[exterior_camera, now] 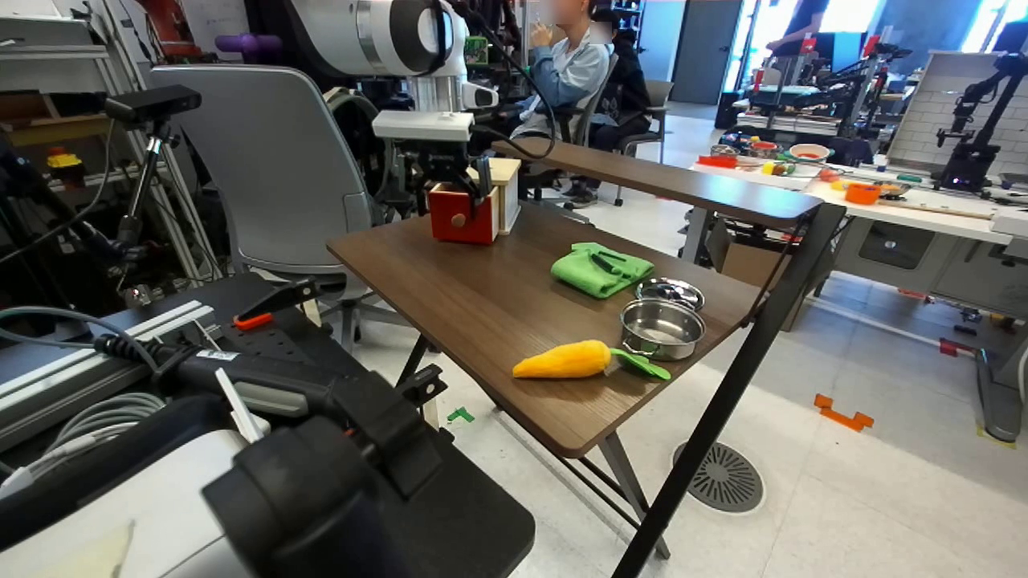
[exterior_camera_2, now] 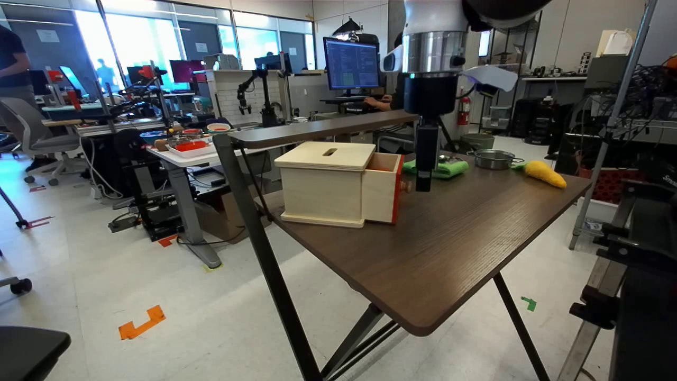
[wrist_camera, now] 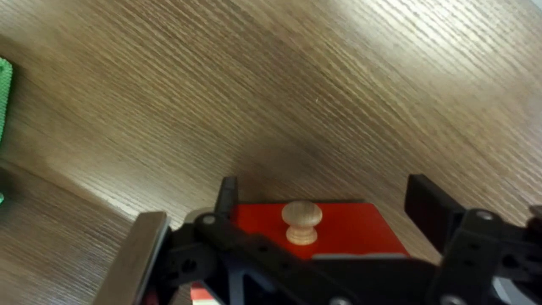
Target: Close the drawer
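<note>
The drawer has a red front and pale wooden sides and stands partly pulled out of a pale wooden box. It shows in both exterior views point(exterior_camera: 479, 231) point(exterior_camera_2: 378, 194), and its red front shows in the wrist view point(wrist_camera: 351, 226). The box point(exterior_camera_2: 321, 196) stands on the brown table and also shows in an exterior view point(exterior_camera: 507, 201). A round wooden knob point(wrist_camera: 301, 220) sits on the drawer front. My gripper point(wrist_camera: 323, 182) is open and empty, pointing down just in front of the drawer point(exterior_camera_2: 424, 182). The knob lies between the fingers in the wrist view; contact cannot be told.
A folded green cloth point(exterior_camera: 601, 270) lies on the table point(exterior_camera: 490, 297) with a dark item on it. A metal bowl point(exterior_camera: 662, 331), a shiny lid point(exterior_camera: 671, 292) and a yellow toy carrot point(exterior_camera: 566, 360) lie farther along. A raised brown shelf point(exterior_camera_2: 328, 128) runs along the table's edge.
</note>
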Motion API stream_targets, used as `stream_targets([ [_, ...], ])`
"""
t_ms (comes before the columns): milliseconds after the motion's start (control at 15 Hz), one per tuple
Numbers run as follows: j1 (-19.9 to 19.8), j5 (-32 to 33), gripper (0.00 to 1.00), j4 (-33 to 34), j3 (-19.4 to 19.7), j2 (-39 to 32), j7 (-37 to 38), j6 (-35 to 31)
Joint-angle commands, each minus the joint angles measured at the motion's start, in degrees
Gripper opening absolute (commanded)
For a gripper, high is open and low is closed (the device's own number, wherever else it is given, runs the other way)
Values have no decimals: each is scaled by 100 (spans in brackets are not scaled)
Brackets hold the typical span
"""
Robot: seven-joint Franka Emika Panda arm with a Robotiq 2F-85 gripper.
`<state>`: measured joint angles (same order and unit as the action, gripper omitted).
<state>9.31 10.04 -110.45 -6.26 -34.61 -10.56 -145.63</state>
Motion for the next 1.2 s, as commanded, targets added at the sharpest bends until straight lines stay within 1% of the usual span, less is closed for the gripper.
stream_targets([
  [0, 244, 227, 100, 343, 183, -234, 341, -168],
  [333, 331, 227, 100, 509, 318, -378, 633, -465],
  [733, 383, 272, 100, 751, 430, -541, 729, -442],
  [1133, 414, 234, 100, 1122, 409, -728, 687, -378],
])
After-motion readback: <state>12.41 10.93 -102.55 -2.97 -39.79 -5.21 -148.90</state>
